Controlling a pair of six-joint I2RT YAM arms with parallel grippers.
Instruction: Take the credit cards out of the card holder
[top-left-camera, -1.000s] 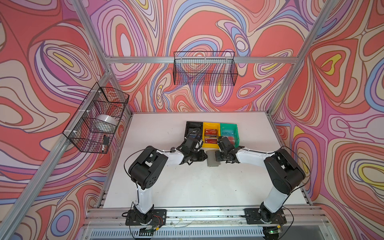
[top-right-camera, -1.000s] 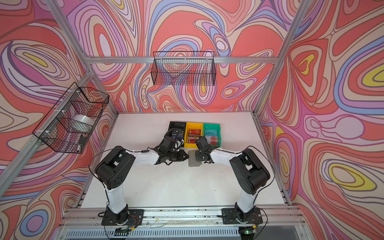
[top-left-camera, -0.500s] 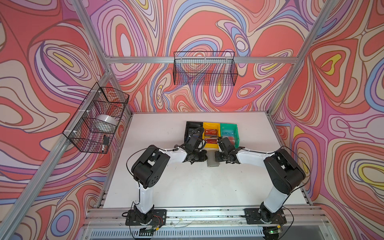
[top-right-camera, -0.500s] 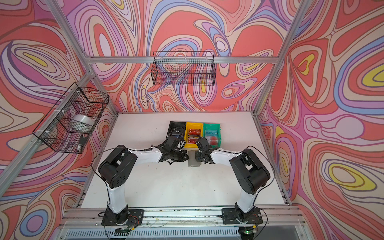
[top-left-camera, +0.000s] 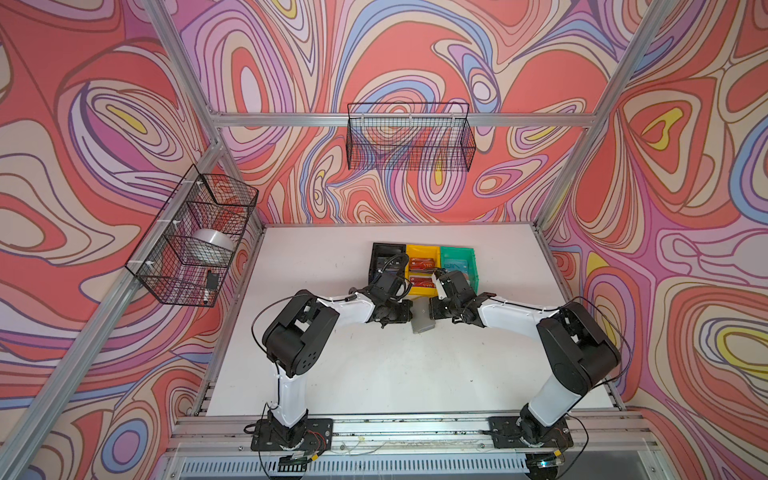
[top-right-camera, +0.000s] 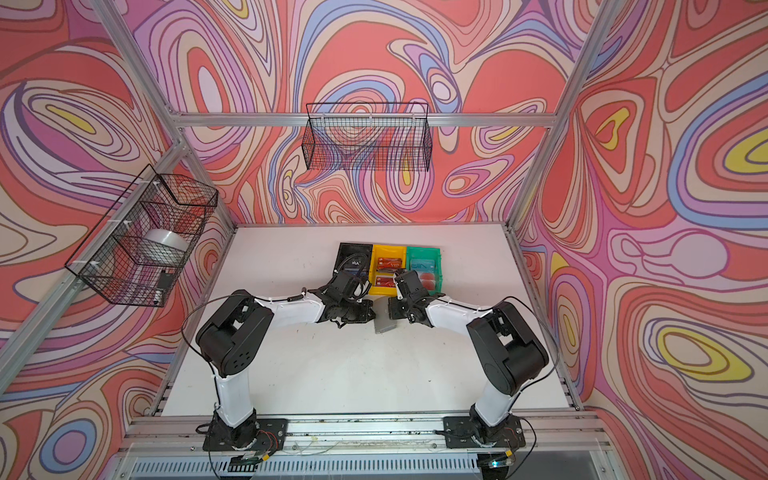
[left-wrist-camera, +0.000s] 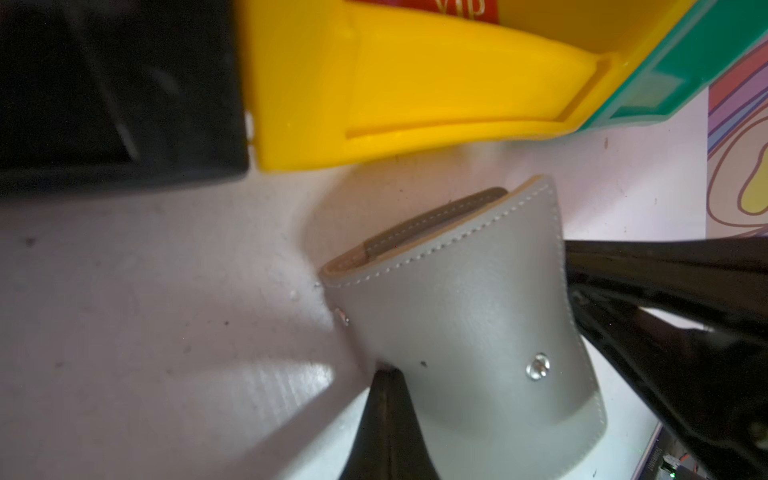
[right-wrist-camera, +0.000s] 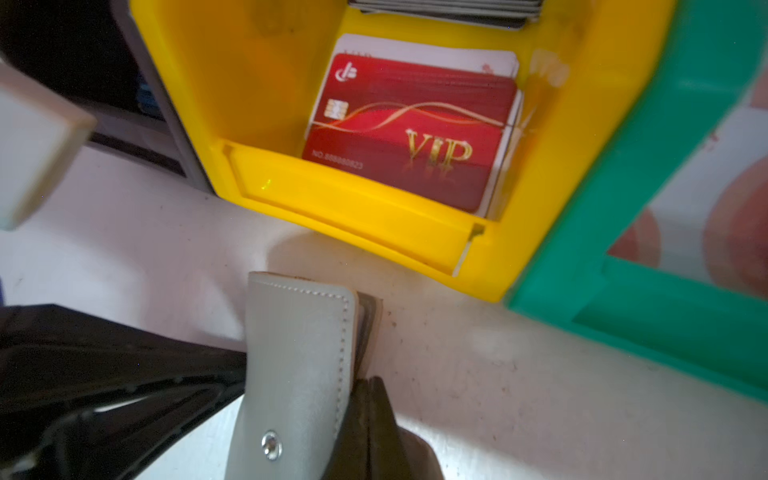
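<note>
Left wrist view shows the grey card holder (left-wrist-camera: 457, 324) closed, cover bowed; in a top view the card holder (top-left-camera: 423, 322) lies mid-frame on the tabletop (top-left-camera: 374, 365), just below the yellow bin (top-left-camera: 423, 248). Left fingers (left-wrist-camera: 374, 424) and right fingers (right-wrist-camera: 374, 419) pinch its opposite edges. We judge opening is in hand; next we must spread the covers to reach the credit cards.

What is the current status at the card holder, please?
Left gripper shut on card holder edge; right gripper shut on opposite edge. Holder looks closed, by yellow bin. Nothing in the way.
</note>
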